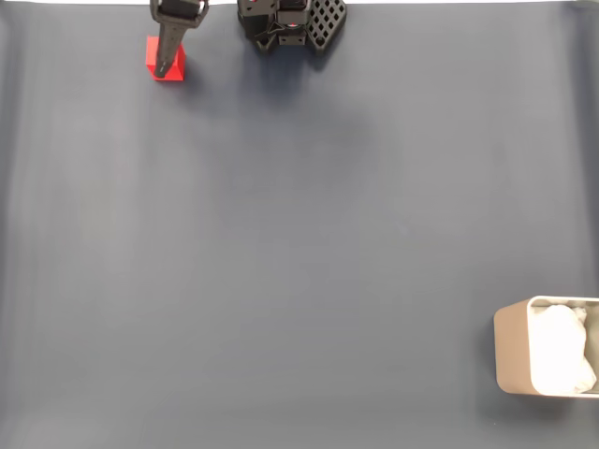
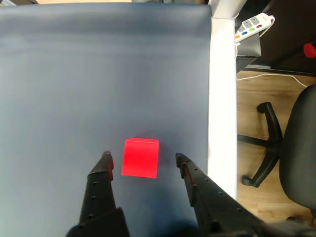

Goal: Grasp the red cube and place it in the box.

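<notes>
In the fixed view, the red cube [image 1: 167,60] sits at the far upper left of the dark blue-grey surface [image 1: 281,243], close to its top edge. The black end effector [image 1: 169,64] reaches down from that top edge directly over the cube, so one dark finger covers the cube's middle and red shows on both sides of it. To the right of the cube, also at the top edge, stands the arm's black base [image 1: 290,23]. Far to the right and well below the cube, in the lower right corner, is the beige box [image 1: 512,351], its white interior holding something pale and crumpled; it is well apart from the cube.

In the wrist view, the end effector [image 2: 143,160] enters from the bottom edge, pointing forward and down at the surface [image 2: 98,74]. Left of the cube [image 2: 140,157] is the tip of one finger [image 2: 103,168], and right of it the tip of the other, longer finger. The jaws stand wide apart with the cube between their tips; a narrow gap of surface shows on each side, so they hold nothing. Further right of the cube the surface ends at a white edge [image 2: 221,98], beyond which are a wooden floor [image 2: 256,128], a power strip [image 2: 253,24] and a black office chair [image 2: 291,143].
</notes>
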Controlling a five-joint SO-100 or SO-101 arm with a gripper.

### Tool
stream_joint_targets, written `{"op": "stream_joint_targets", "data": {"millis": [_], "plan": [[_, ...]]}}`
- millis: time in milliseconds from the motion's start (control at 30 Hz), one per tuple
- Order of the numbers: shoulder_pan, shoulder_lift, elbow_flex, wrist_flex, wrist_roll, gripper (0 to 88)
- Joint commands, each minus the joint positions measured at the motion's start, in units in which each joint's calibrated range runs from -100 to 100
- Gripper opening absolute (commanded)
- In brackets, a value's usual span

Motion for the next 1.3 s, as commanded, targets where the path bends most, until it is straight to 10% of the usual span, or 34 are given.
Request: {"op": "stream_joint_targets", "data": {"millis": [0, 1267], "plan": [[-1.4, -0.2, 0.2, -1.5, 0.8, 30.0], [-2.9, 5.7, 5.4, -3.0, -0.2, 31.3]]}}
